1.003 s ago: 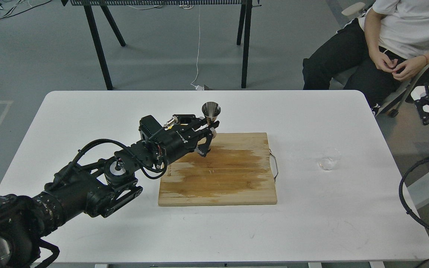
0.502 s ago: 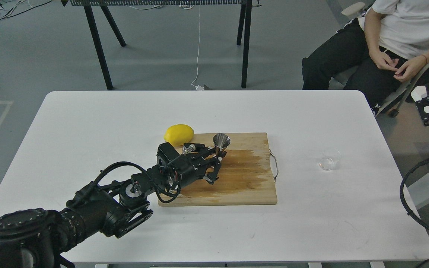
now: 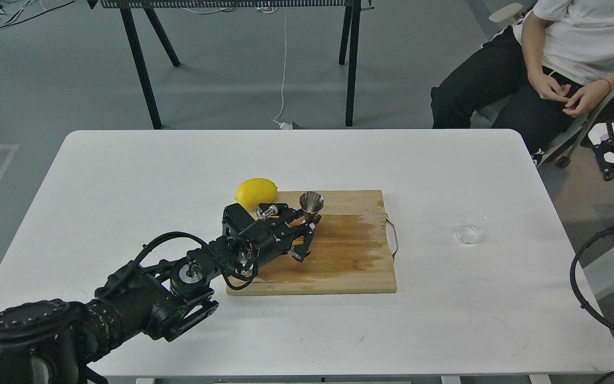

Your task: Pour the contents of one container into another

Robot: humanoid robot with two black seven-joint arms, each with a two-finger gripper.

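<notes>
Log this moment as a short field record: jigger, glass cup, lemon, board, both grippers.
jigger: steel jigger upright over the board, between the left gripper's jaws
glass cup: clear glass cup upright on the white table, right of the board, untouched
lemon: lemon at the board's far left corner
board: wooden cutting board, darker stain across its middle
left gripper: left gripper shut on the jigger's waist
right gripper: at the right edge of view

Shiny steel jigger (image 3: 311, 203), clear glass cup (image 3: 470, 228), matt wooden board (image 3: 339, 266).

One jigger (image 3: 311, 203), one glass cup (image 3: 470, 228), one lemon (image 3: 255, 193), one cutting board (image 3: 339, 266).
</notes>
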